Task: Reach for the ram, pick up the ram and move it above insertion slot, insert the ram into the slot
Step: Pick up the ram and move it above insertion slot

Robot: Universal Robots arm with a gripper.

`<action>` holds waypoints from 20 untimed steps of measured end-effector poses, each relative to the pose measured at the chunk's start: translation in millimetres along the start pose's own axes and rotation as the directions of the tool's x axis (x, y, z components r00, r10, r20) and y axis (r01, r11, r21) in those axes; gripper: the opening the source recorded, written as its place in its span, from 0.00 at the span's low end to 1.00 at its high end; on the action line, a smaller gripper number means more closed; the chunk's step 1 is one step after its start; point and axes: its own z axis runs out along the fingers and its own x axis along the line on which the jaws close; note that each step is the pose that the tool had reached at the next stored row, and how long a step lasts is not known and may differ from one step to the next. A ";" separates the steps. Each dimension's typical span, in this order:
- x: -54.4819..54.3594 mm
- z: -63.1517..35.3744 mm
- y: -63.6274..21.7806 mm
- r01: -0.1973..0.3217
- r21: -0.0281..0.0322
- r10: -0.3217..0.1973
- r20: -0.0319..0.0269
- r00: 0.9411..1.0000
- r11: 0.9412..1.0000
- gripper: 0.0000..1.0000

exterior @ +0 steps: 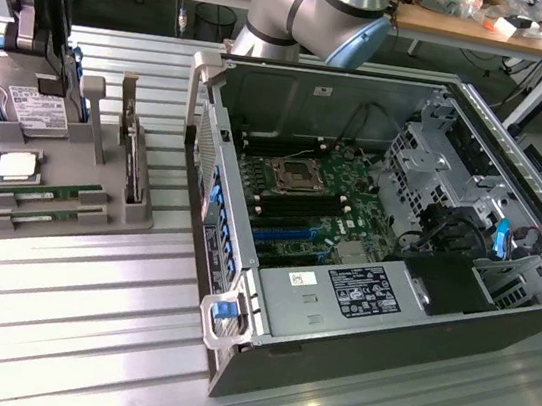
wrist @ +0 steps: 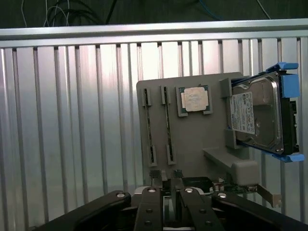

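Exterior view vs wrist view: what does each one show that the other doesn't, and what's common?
Exterior view: the open computer case, its motherboard with the black slots, blue sockets and processor socket, plus the arm.
Wrist view: the gripper, close up.
Shared: the grey holder with two ram sticks, the processor chip and the hard drive, on the ribbed table.

Arm (exterior: 314, 7): silver tube sections with pale blue joint caps, bending at a thick joint at the upper edge of the exterior view. Gripper (wrist: 168, 207): black linkage bars with silver pivot pins, two outer bars spreading wide and two inner bars running close together, facing downward from the wrist.
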 end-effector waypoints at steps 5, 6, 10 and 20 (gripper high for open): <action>0.1 2.4 0.0 0.000 0.000 0.000 0.000 1.000 1.000 0.30; 0.1 5.0 -0.1 0.000 0.000 0.000 0.000 1.000 1.000 0.30; 0.4 17.0 -0.5 0.000 0.000 0.000 0.000 1.000 1.000 0.30; 1.6 37.6 13.8 0.000 0.000 0.000 0.000 1.000 1.000 0.30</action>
